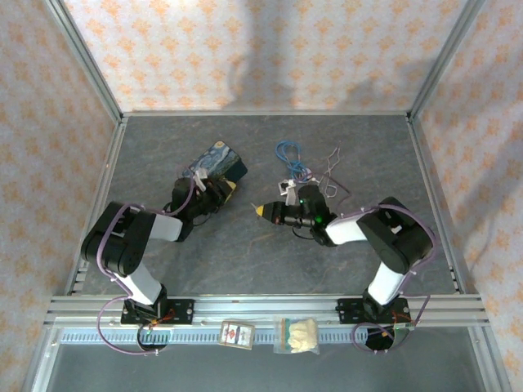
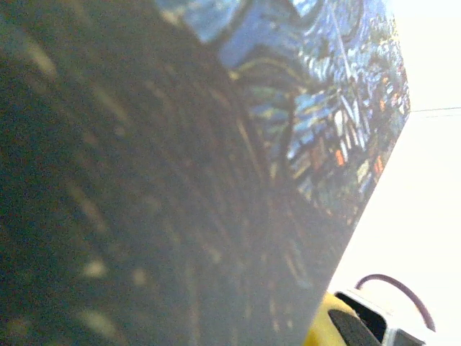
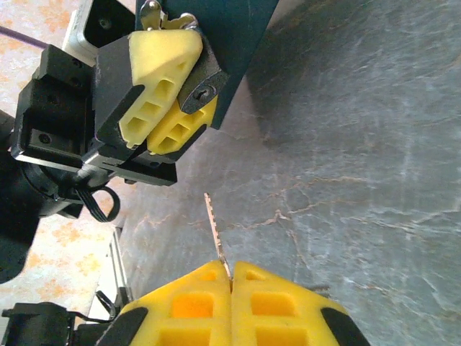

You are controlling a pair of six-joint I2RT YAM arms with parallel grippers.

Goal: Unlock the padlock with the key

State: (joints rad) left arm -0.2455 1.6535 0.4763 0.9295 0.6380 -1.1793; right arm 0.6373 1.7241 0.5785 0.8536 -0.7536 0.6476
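Right wrist camera first: my right gripper (image 3: pixel 230 270) has its yellow fingers pinched tight on the key (image 3: pixel 212 222), and the toothed blade pokes out towards the left gripper (image 3: pixel 184 79). That one's fingers are pressed together too, with a scrap of silvery metal at their tips. I take it for the padlock (image 3: pixel 164 14), though very little of it shows. Key and lock are apart, with bare table between them.

From above, both are too small to make out. What I get there is the layout: left gripper (image 1: pixel 216 192) tucked against the blue painted tin (image 1: pixel 216 161), right gripper (image 1: pixel 263 211) facing it from the right.

Left wrist camera is jammed up against the tin (image 2: pixel 317 122), a blur of dark side and blue swirls.

The table (image 1: pixel 270 261) is grey and stone-patterned. A blue cable (image 1: pixel 288 153) and wire loops (image 1: pixel 331 178) lie towards the back. The walls (image 1: pixel 261 49) are papered in an orange pattern, and two small packets (image 1: pixel 238 333) sit on the near rail.
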